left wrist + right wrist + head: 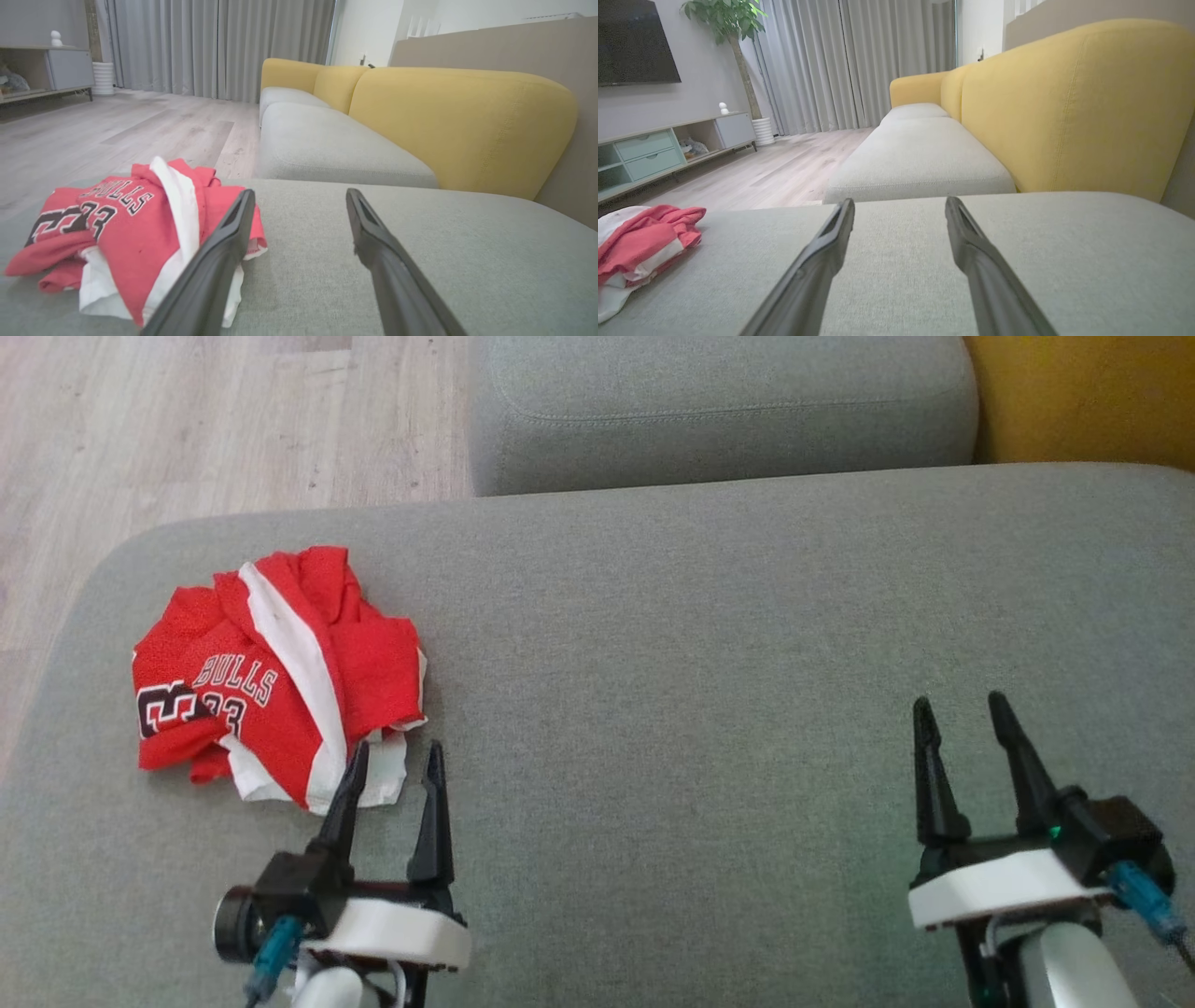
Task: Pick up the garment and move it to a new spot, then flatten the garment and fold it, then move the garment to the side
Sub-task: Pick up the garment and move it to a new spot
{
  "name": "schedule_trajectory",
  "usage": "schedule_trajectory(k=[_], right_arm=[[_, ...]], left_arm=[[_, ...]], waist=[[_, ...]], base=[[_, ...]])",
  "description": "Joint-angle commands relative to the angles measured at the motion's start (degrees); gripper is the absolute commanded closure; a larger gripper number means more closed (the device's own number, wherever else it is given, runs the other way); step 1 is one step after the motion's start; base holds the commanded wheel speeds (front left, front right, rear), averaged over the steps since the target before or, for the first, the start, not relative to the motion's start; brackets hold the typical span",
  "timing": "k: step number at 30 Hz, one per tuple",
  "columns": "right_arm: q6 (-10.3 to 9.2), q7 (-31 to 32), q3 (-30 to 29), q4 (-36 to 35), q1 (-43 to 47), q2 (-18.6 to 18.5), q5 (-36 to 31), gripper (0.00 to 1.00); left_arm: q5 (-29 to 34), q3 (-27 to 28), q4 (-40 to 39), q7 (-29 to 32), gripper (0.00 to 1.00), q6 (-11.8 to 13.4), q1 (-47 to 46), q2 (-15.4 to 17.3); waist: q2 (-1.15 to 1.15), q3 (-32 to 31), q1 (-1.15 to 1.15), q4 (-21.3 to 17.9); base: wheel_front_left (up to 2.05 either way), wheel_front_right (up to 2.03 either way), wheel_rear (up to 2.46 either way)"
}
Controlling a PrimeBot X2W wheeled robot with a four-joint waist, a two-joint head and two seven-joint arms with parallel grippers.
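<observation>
A crumpled red and white jersey [275, 677] lettered BULLS 33 lies in a heap on the left part of the grey sofa seat [700, 663]. My left gripper [397, 756] is open just off the heap's near right corner, its left finger overlapping the white hem. In the left wrist view the jersey [131, 233] sits left of the open left gripper [299, 198]. My right gripper [962, 707] is open far to the right over bare cushion. The right wrist view shows the jersey [642, 242] at its far left, away from the right gripper [899, 205].
A second grey seat cushion [719, 411] adjoins the far edge, with a yellow backrest [1083, 397] at the right. Wooden floor [187, 420] lies beyond the seat's left and far edges. A TV cabinet [668, 144] and curtains [859, 60] stand across the room.
</observation>
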Motion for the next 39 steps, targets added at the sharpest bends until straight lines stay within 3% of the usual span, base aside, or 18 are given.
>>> schedule_trajectory(k=[1,11,22,39], right_arm=[[0.42,-0.9,1.58,-1.33,-0.61,-0.45,-0.54,0.0],[0.44,-1.82,3.42,2.07,-1.14,-0.46,0.36,0.0],[0.44,-1.82,4.73,2.91,-1.56,-0.46,2.38,0.0],[0.44,-1.82,10.24,2.2,-0.37,-0.46,2.83,0.0]], left_arm=[[1.25,2.08,-1.36,-0.82,0.0,-0.21,-1.64,-0.27],[4.55,3.51,3.15,-1.73,0.0,-2.7,-1.55,-1.77],[5.51,5.0,3.89,-1.73,0.0,-3.58,-1.87,-2.33],[6.91,8.49,3.74,-1.73,0.0,-3.3,-0.31,-2.46]], waist=[[0.0,-0.01,0.0,-0.02],[0.0,-0.18,0.0,-0.11],[0.0,-0.09,0.0,0.56],[0.0,-1.63,0.0,9.37]], base=[[0.0,0.0,0.0],[0.0,0.0,0.0],[0.0,0.0,0.0],[0.0,0.0,0.0]])
